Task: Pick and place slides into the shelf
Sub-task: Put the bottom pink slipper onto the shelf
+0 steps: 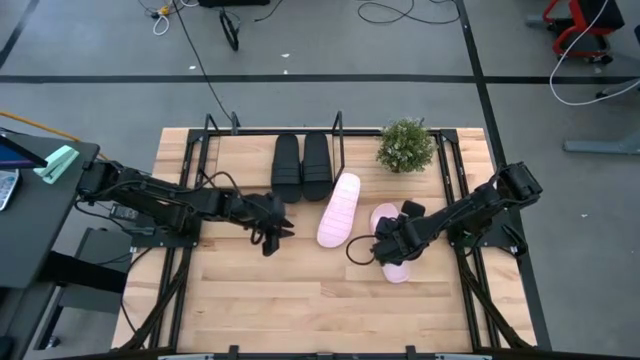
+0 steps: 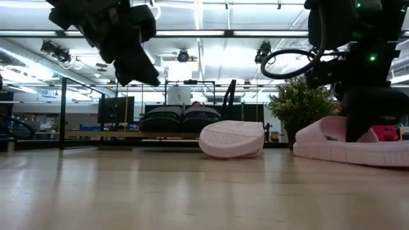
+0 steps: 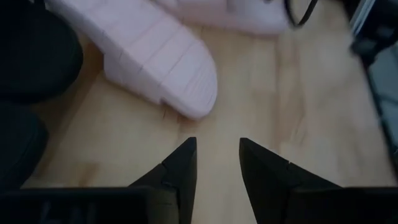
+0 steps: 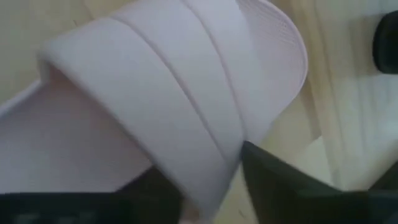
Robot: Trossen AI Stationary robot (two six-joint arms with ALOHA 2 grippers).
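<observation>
Two black slides (image 1: 302, 166) lie side by side in the shelf (image 1: 338, 128) at the table's far edge. One pale pink slide (image 1: 338, 208) lies sole-up just in front of them, also in the low view (image 2: 231, 138). The other pink slide (image 1: 398, 262) sits strap-up on the table to its right, under my right gripper (image 1: 392, 245), which is closing on its strap. My left gripper (image 1: 272, 230) hangs open above the table, left of the sole-up slide (image 3: 161, 56), its fingertips (image 3: 217, 146) touching nothing. My right gripper is closing on the strap-up pink slide at the edge of its wide strap (image 4: 205, 155). One finger (image 4: 155, 186) is under the strap and the other finger (image 4: 280, 180) is outside it, coming from above. The slide's sole (image 2: 345, 153) rests on the table.
A small green potted plant (image 1: 405, 146) stands at the shelf's right end, just behind the right gripper. Black frame bars run along the table's left (image 1: 170, 270) and right (image 1: 480, 290) sides. Bare wood (image 1: 300, 310) lies toward the near edge.
</observation>
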